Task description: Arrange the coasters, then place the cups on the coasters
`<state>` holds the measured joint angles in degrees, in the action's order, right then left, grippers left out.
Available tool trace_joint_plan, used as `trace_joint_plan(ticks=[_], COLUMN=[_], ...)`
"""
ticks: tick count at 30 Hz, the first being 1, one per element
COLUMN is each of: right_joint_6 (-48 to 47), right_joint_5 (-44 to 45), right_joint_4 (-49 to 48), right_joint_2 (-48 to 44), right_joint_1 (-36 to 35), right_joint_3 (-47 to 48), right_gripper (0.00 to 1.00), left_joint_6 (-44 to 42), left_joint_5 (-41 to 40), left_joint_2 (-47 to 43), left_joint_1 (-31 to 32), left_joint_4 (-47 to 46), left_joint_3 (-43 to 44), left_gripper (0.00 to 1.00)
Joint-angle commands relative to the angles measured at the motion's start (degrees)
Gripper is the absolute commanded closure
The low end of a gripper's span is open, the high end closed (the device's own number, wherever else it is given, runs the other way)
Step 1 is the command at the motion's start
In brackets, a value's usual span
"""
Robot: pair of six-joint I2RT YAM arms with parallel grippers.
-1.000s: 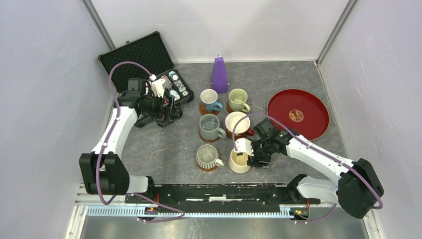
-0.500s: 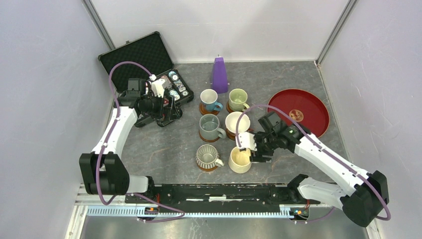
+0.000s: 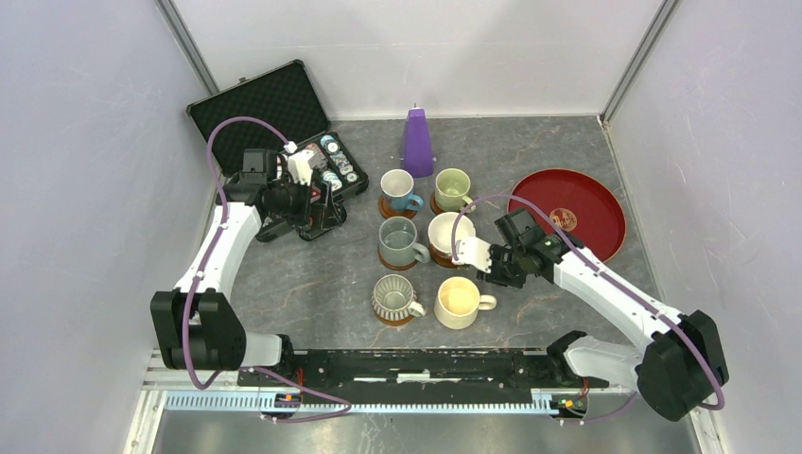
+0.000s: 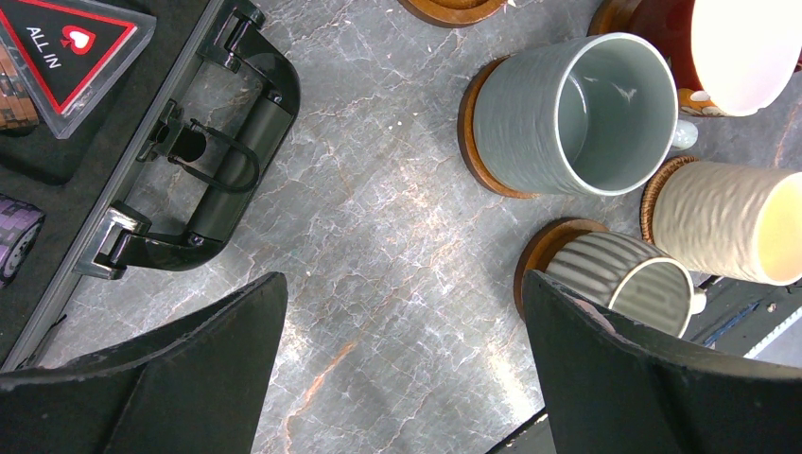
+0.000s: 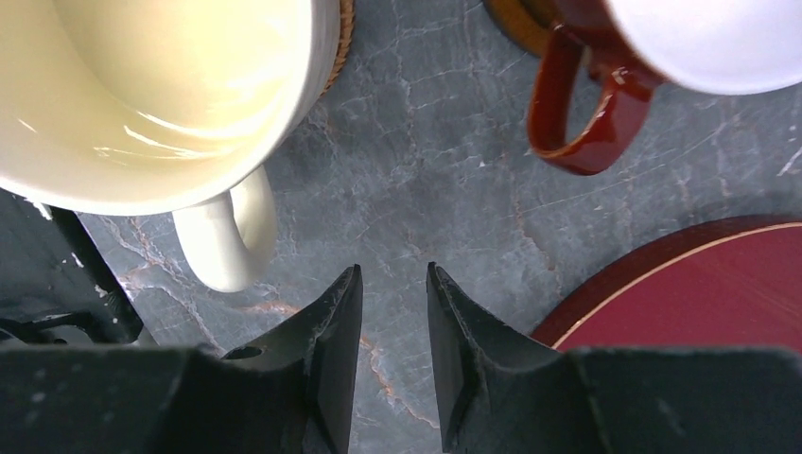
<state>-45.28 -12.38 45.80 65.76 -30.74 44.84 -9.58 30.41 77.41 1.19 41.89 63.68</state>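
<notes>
At the upper left of the top view, the left gripper (image 3: 322, 210) hangs with its jaws spread wide and empty. It is beside the open black case (image 3: 270, 109), well apart from the cups. To the right, in mid-frame, the six cups stand upright in two columns. The blue mug (image 3: 397, 186), grey-teal mug (image 3: 397, 238) and grey ribbed mug (image 3: 392, 295) form the left column. The pale green mug (image 3: 452, 187), the red mug (image 3: 446, 232) and the cream mug (image 3: 458, 303) form the right one. A brown coaster (image 4: 465, 123) shows as a rim under each cup that the wrist views reach, so the arranging looks done or nearly so. Just right of that second column, the right gripper (image 5: 393, 274) hovers over bare counter (image 5: 454, 170), its jaws narrowly parted with nothing between them. The cream mug sits to its lower left in the top view, handle (image 5: 227, 241) pointing toward the frame's right and lying just beside the gripper's near finger without touching. The red mug's handle (image 5: 577, 113) is a little farther off. This arm is by far the nearer to both, so any last nudge would likely fall to it. The red tray (image 3: 586, 236) lies at the far right.
</notes>
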Motion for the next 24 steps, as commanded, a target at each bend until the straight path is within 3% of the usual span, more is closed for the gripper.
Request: trace_joint_plan(ticks=[1,24], right_joint_6=[-0.1,-4.2], right_joint_5=[-0.7,-8.8], right_joint_4=[-2.0,3.7], right_joint_2=[0.5,-0.7], right_joint_1=[-0.1,-0.6], right_joint_3=[-1.3,-1.5], right_gripper=[0.62,0.42], left_joint_6=[0.2,0.2], left_joint_5=[1.1,1.1], left_joint_2=[-0.5,-0.4], left_joint_1=[-0.3,-0.3], left_joint_4=[-0.7,-0.9], left_joint_3=[1.1,1.0], left_gripper=[0.00,0.00])
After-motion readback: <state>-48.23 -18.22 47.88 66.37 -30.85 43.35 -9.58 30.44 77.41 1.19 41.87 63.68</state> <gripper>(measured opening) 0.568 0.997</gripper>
